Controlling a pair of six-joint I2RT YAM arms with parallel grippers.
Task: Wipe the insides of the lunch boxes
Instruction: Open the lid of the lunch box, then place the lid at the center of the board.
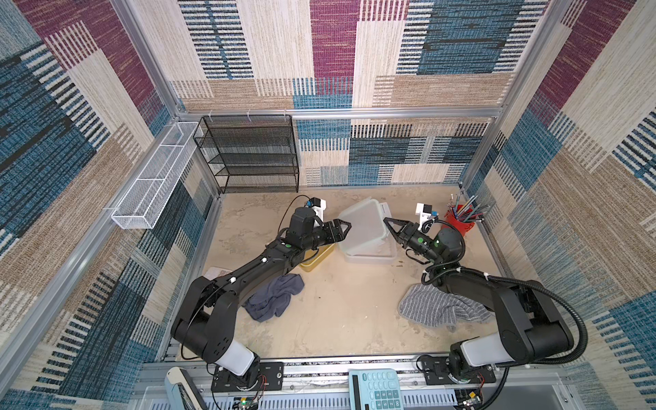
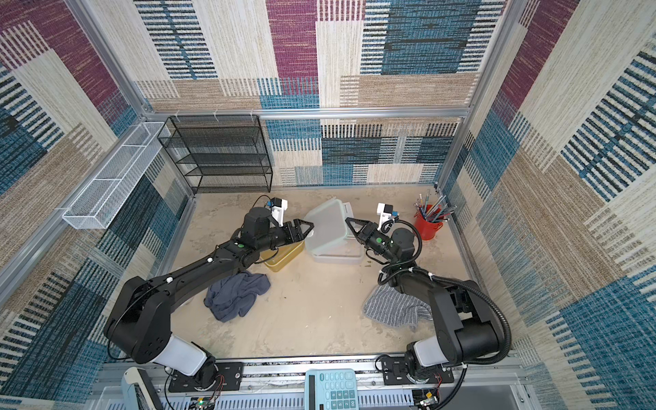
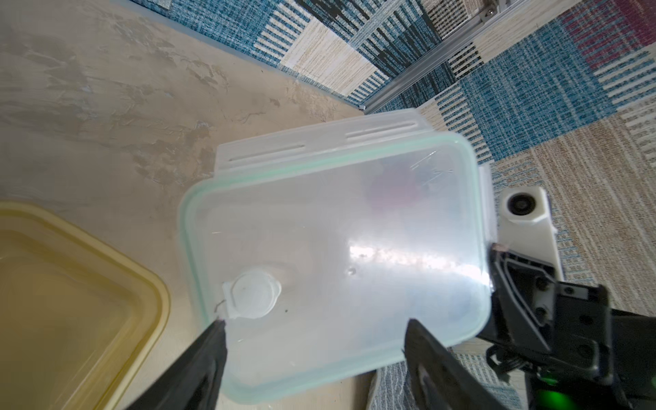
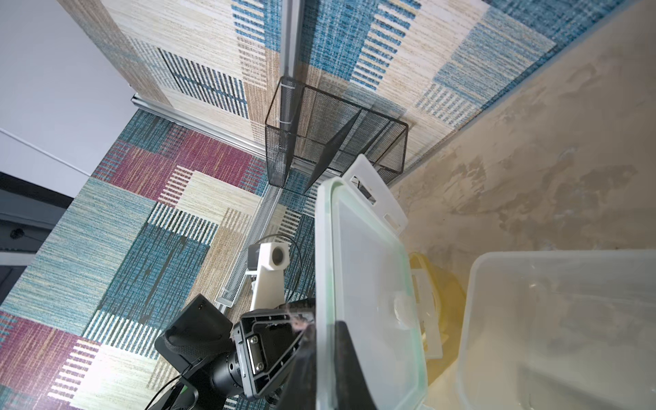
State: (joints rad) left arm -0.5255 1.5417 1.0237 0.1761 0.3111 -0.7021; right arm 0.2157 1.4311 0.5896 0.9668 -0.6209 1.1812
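Lid [image 1: 362, 222] of the clear lunch box [image 1: 371, 258] hangs tilted in the air just above that box, between the two arms. The right gripper [image 1: 387, 222] is pressed together on one short end of the lid, pinching its rim, as the left wrist view shows plainly. The left gripper [image 3: 314, 321] stands spread. Its fingertips are at the lid's other side, with the broad face in front of them rather than between them, so I judge that it holds nothing.

From the pinch the lid's long axis seems to run off towards the left gripper. That makes the left arm the nearer one to take the free end if the lid is to be passed over. The clear lunch box sits open on the table, its inside roofed by the hanging lid. The amber lunch box [image 1: 316, 262] lies just beside the clear box on the left arm's side, partly under that arm. Nearer the robot than the clear box lie a dark blue cloth [image 1: 275, 296] on the left arm's side and a striped grey cloth [image 1: 436, 309] on the right arm's side, neither of them in a gripper.
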